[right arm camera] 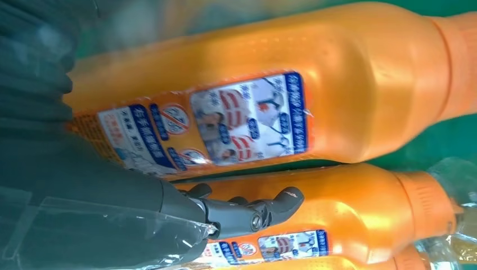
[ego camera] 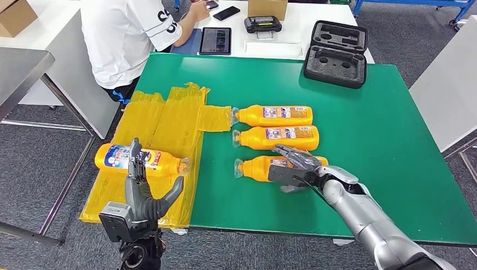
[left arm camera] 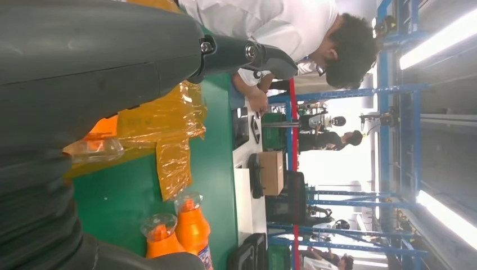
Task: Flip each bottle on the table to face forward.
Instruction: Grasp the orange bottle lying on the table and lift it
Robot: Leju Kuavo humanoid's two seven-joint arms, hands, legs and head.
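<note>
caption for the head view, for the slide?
Right hand reaches onto the nearest of three orange bottles on the green table; open left hand waits.

Your left hand (left arm camera: 84, 112) fills the near side, fingers apart, holding nothing. Three orange bottles (left arm camera: 180, 233) lie on the green table (left arm camera: 214, 169) beside yellow film (left arm camera: 169, 124). A person (left arm camera: 292, 34) sits beyond.

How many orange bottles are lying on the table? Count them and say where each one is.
4. Three lie in a column on the green mat: far bottle, middle bottle, and near bottle, partly under the right hand. The fourth bottle lies on the yellow sheet, beyond the left hand.
</note>
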